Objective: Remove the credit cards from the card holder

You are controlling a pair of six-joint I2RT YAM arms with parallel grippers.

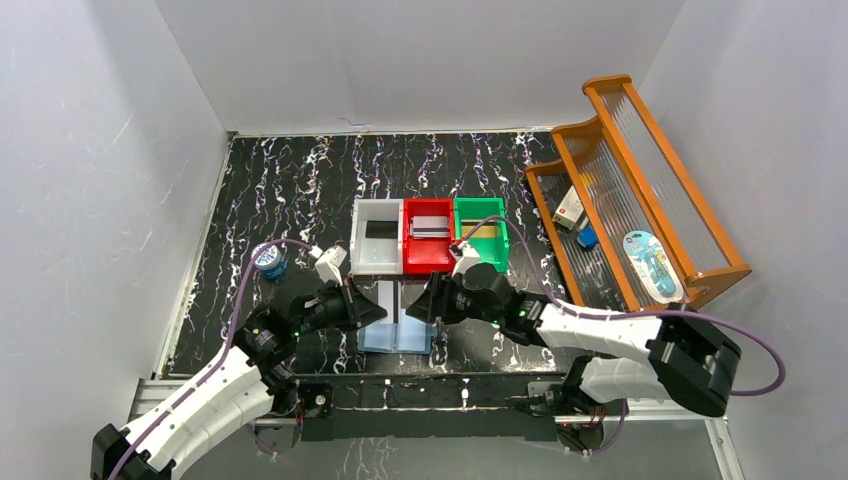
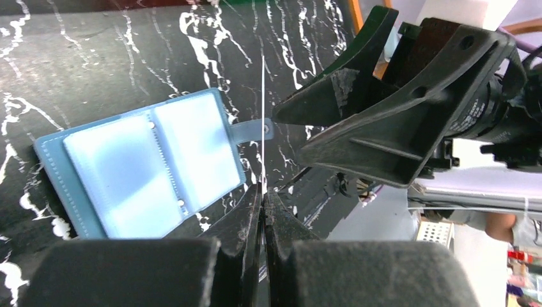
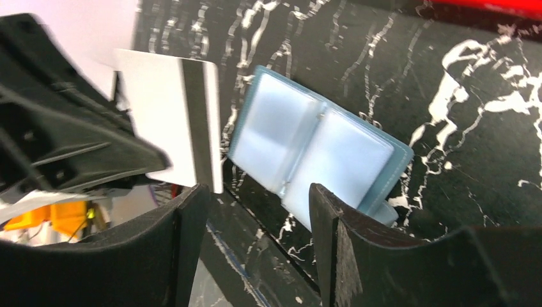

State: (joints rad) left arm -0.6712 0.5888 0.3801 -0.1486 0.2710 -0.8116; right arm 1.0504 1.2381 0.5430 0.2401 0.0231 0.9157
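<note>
One card [image 3: 160, 115] apparently clamped by left gripper [image 2: 263, 192]; right gripper [image 3: 257, 193] spread above wallet [image 3: 319, 150].

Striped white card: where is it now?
Right wrist view, left side: the white card is pinched in the left hand, right beside the open card holder lying on the table.

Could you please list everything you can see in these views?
Open pale blue bifold card holder: one, blue, flat on table.
White plastic card with dark stripe: one, white, in left gripper.
Plastic bins: three, grey, red, green, mid-table in a row.
Round blue tin: one, blue, left of bins.
Wooden rack: one, orange, right side, holding small packages.
Marbled table: one, black.
Left gripper: one, black, shut on the card.
Right gripper: one, black, open.
</note>
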